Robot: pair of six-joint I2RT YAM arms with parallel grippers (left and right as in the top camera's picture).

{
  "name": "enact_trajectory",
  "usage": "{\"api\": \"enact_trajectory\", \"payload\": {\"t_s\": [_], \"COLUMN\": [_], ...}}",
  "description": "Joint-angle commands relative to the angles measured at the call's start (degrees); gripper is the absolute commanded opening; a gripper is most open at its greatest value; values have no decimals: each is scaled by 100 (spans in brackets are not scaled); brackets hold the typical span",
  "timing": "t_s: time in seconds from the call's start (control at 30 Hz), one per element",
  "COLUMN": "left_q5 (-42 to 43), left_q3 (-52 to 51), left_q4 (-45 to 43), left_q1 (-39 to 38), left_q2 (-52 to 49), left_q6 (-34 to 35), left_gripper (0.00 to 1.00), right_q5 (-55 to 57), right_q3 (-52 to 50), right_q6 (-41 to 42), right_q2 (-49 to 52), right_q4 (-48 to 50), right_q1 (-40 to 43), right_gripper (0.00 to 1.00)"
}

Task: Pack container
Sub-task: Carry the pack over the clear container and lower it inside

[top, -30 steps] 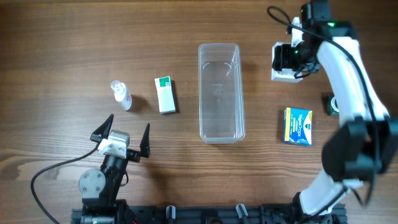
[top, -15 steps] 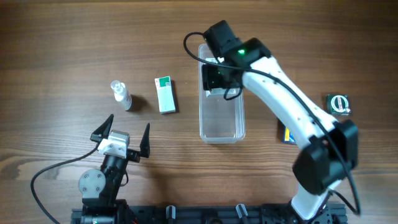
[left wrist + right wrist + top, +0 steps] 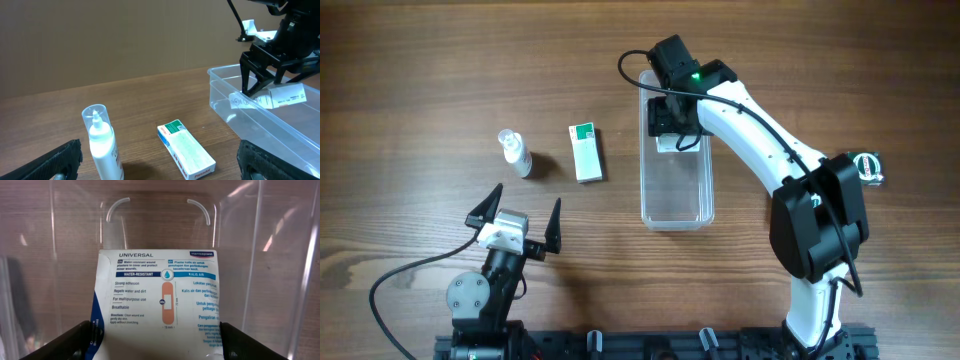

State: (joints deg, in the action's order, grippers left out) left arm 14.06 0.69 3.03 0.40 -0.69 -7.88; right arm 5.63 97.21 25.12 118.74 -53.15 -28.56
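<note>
While the right gripper (image 3: 670, 128) hangs over the far end of the container (image 3: 676, 195), a white plaster box (image 3: 160, 295) sits between its two dark fingers, just inside the tub's end wall. The fingers (image 3: 82, 340) stand close against the box's two side edges; whether they press on it cannot be told. The box face reads "UNIVERSAL" and "WATER-RESISTANT" and bears a drawing of a plaster strip.

The container is a long, narrow tub of clear plastic with rounded corners and a raised rim. It lies in the middle of the wooden table (image 3: 420, 80), its long side running away from the arm bases. The wood grain shows plainly through its floor and walls, and light glints along its edges. From the right wrist, two curved moulded marks show at its end. Apart from the plaster box at the far end, its floor is bare.

To its left lies a green-and-white carton (image 3: 585, 152), flat and apart from the tub. Farther left is a small white bottle with a clear cap. The left gripper (image 3: 520, 215) rests near the table's front edge with its jaws spread wide, holding nothing. A small dark packet (image 3: 867, 167) shows by the right arm.
</note>
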Motion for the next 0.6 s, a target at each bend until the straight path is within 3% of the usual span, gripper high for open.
{"api": "enact_trajectory", "payload": {"t_s": [0.0, 0.27, 0.57], "left_q5": [48, 48, 46], "left_q3": [-35, -35, -35], "left_q4": [2, 2, 2], "left_q1": [35, 35, 35], "left_q2": [31, 31, 31], "left_q6": [-9, -7, -9], "left_gripper": [100, 100, 100], "right_q5": [76, 90, 199], "right_q3": [17, 17, 127], "right_q6": [-111, -116, -271], "right_q2": [107, 107, 105], "right_q4": [251, 741, 505], "right_q1": [-17, -17, -17], "right_gripper": [79, 81, 85]}}
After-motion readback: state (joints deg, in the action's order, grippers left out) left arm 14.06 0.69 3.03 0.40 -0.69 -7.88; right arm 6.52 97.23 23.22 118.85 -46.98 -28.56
